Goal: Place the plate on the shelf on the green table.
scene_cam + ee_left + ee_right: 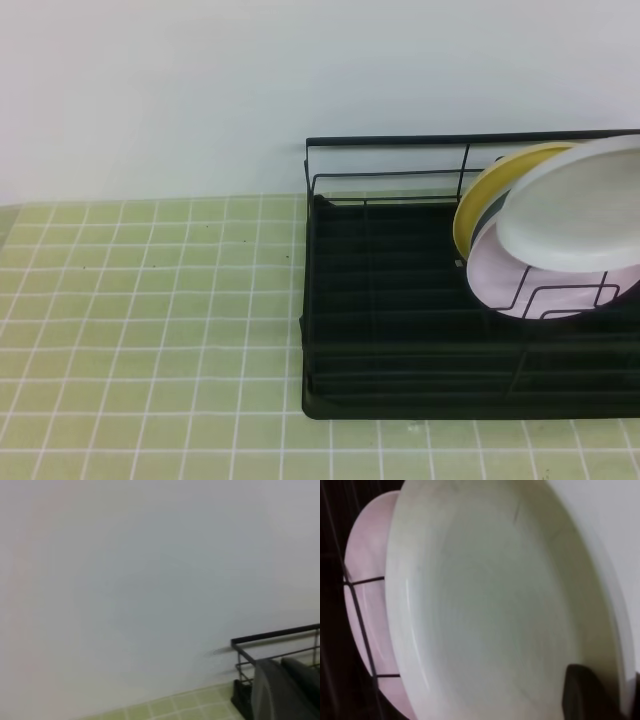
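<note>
Your right gripper [600, 695] was clamped on the plate [575, 205], tilted above the pink plate [500, 275] in the shelf [400, 330]; your left gripper [285, 690] was closed.

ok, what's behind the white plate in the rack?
Behind the white plate stand a pink plate and a yellow plate in the black rack. It covers most of both; only edges show.

My exterior high camera looks down from the front at the desk [150, 330] and the shelf [400, 300], set toward 3 o'clock. My left wrist camera faces the wall, catching the shelf's corner at 4 o'clock. My right wrist camera sits very close to the plate [495, 605], shared with the high view.
</note>
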Controlling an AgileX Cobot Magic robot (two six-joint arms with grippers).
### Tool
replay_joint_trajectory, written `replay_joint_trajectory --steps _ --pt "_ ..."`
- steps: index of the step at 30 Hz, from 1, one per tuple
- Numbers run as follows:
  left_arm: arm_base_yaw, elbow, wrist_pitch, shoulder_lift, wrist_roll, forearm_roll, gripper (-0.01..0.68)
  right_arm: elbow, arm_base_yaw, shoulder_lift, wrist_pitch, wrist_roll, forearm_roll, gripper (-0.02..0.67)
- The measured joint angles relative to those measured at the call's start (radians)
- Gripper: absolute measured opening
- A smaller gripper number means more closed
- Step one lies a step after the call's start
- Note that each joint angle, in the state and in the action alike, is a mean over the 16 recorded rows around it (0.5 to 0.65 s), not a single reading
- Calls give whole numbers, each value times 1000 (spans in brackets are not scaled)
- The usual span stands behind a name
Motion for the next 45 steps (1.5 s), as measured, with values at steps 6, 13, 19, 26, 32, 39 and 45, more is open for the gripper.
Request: replay_joint_trajectory --steps 6,13,19,26,32,39,45 --pt "121 0 3 -28 1 0 0 1 0 4 37 -3 2 76" --pt "292 0 7 -119 -16 0 0 3 0 33 68 -2 8 76" --pt "429 0 13 -232 -41 0 0 3 0 73 66 3 31 76" --pt "547 0 20 -327 -66 0 0 3 0 113 59 9 59 80" --pt "593 0 1 -354 -63 1 0 3 0 124 50 10 68 94" --pt "600 1 -107 -359 -39 1 0 3 0 124 40 14 69 150" --pt "600 18 -225 -363 -36 32 0 3 0 124 34 18 72 218"
